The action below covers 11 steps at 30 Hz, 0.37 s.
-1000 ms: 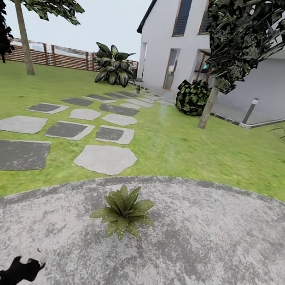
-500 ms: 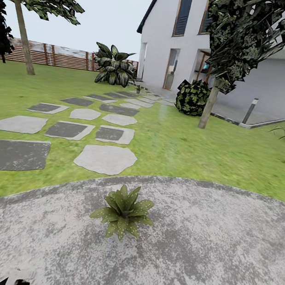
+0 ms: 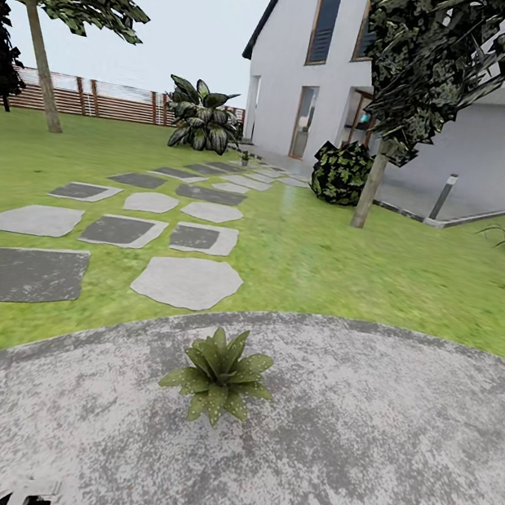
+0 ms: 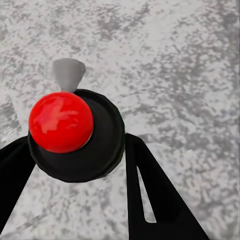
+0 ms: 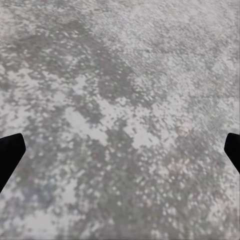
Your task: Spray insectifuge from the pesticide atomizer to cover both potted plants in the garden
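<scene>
Sitting on grey patio [image 3: 385,441]: speckled potted plant [image 3: 219,375]. Squeezing the pesticide atomizer [image 4: 75,132]: left gripper [image 4: 75,190]. Hanging wide open, holding nothing: right gripper [image 5: 120,150]. No words readable.

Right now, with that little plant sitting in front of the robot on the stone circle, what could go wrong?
The left gripper holds the pesticide atomizer between its fingers; if the grip slackens, the bottle could drop onto the patio. The near potted plant stands low, right in the robot's path, so driving forward could knock it. Its leaves carry pale specks mostly on the near side, so coverage may be uneven. A second potted plant sits far along the path and could be missed.
</scene>
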Available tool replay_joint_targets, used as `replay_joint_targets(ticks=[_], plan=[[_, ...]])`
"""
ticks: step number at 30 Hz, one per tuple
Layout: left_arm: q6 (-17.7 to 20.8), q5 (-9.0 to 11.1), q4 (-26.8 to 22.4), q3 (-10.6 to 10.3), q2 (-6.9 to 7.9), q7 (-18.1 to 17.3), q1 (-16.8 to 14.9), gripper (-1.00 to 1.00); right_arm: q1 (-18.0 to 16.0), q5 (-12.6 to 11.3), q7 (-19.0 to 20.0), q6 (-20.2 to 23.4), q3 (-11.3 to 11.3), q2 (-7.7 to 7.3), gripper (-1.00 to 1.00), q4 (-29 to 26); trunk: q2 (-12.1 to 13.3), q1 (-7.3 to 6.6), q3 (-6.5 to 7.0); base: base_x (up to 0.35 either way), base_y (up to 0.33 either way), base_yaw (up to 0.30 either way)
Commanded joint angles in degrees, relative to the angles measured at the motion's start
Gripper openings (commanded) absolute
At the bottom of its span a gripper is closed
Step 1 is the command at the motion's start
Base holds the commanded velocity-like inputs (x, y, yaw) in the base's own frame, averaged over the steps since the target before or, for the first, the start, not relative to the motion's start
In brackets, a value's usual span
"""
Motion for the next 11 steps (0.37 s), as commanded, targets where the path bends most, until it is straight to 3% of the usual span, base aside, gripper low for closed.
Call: replay_joint_targets(ticks=[1,6,11], plan=[[-0.19,-0.29,0.01,0.48,-0.09,-0.25,-0.04,-1.0,-0.03,0.61,-0.29,-0.1,-0.33,0.19,1.0,0.07,-0.02,-0.01,-0.05,0.0,0.0,0.0],[-0.15,-0.2,0.24,0.56,-0.39,-0.15,-0.04,-1.0,-0.02,0.61,-0.22,-0.09,-0.33,2.24,1.0,0.11,-0.02,-0.01,-0.05,0.0,0.0,0.0],[-0.19,-0.28,1.52,0.52,-0.46,-0.15,-0.04,-1.0,-0.02,0.61,-0.22,-0.09,-0.33,2.47,1.0,0.11,-0.02,-0.01,-0.05,0.0,0.0,0.0]])
